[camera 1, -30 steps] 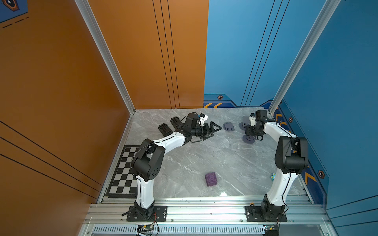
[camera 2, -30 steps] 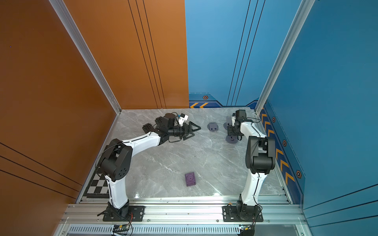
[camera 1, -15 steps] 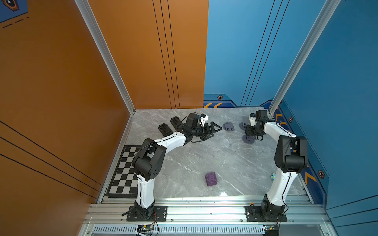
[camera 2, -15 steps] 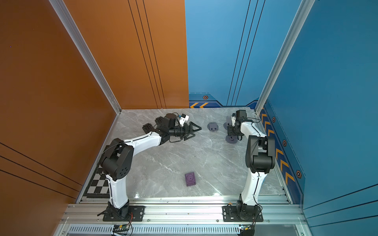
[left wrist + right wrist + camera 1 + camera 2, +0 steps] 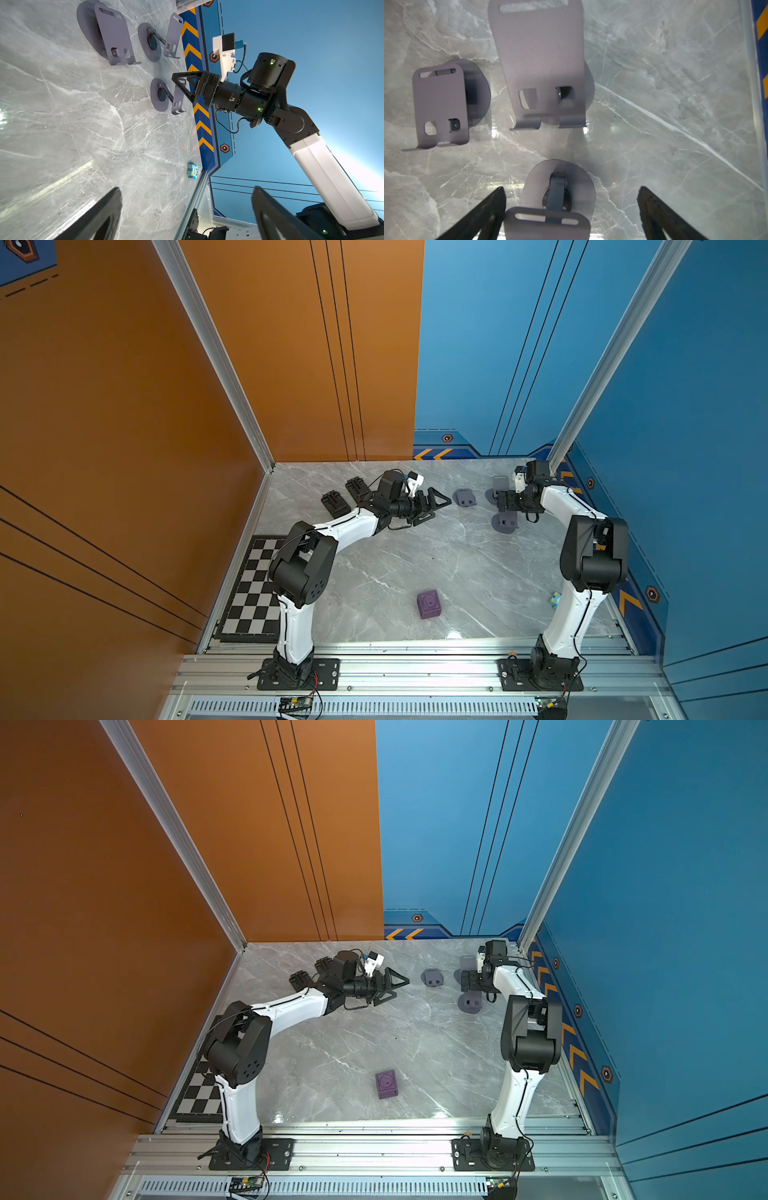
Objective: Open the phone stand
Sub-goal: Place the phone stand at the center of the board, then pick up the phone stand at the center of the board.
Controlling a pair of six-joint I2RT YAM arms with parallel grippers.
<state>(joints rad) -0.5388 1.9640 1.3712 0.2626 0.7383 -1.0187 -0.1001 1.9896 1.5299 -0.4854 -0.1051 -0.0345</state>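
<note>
Open grey-purple phone stand (image 5: 554, 198), plate up

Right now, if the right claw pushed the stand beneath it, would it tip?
Likely it slides first: the stand has a wide round base on a glossy table. Its plate rides on a thin hinged arm, so a high push may fold or tip it.

No legible text, labels or numbers anywhere

Bright, even overhead light fills the cell. The glossy marble counter (image 5: 453, 635) throws white glare along its front edge in both top views. Both wrist views stretch at the edges, and their near foreground is soft.
</note>
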